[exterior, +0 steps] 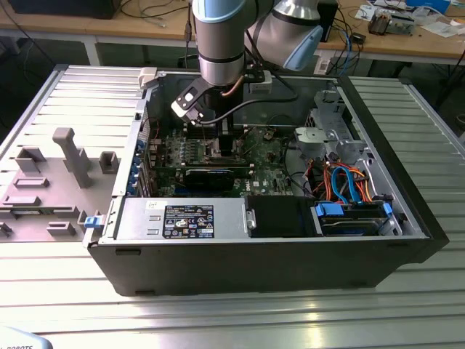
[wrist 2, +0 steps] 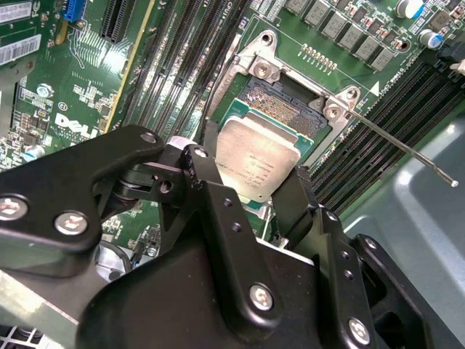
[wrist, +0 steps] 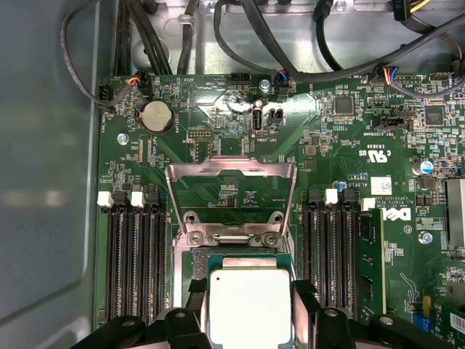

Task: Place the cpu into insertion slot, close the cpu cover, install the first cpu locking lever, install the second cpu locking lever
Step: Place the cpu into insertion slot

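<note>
while the pincer pinches it by 2 opposite edges, the cpu lies flat between the fingertips, right over the insertion slot; whether it already touches the socket bed cannot be told. it looks light, rigid and smooth-topped, and is likely fragile underneath, so the bare side edges are the safe hold, as gripped now. just beyond the fingertips the cpu cover stands swung open, leaving the slot clear from above. 1 thin locking lever juts out to 1 side of the pincer, unlatched. rows of memory slots flank both fingers closely, so sideways room is tight; open room lies upward, inside the computer case.
</note>
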### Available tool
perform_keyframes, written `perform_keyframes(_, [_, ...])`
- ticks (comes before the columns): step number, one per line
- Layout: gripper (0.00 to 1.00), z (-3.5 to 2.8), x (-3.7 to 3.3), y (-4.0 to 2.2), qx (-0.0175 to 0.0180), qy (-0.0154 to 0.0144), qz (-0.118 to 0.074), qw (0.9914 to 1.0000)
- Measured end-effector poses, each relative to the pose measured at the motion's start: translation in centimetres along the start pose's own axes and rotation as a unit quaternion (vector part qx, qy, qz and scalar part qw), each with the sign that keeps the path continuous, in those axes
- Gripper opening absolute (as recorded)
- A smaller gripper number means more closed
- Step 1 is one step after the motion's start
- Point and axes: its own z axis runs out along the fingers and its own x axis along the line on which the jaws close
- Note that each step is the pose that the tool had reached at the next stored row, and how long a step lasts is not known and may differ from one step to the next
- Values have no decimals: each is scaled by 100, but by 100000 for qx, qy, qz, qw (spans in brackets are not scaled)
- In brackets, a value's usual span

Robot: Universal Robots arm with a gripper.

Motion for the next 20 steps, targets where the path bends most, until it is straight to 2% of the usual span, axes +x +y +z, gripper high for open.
perform_keyframes(1, [54, 14, 0, -1, -4, -42, -5, 100000])
perform_keyframes(2, [54, 25, 1, -3, 14, -230, -9, 100000])
perform_keyframes(5, [54, 41, 3, -3, 71, -1160, -98, 99993])
perform_keyframes(8, [54, 48, 2, -4, 85, -1417, -125, 99990])
perform_keyframes(20, [54, 76, 34, -8, 89, -1386, -126, 99990])
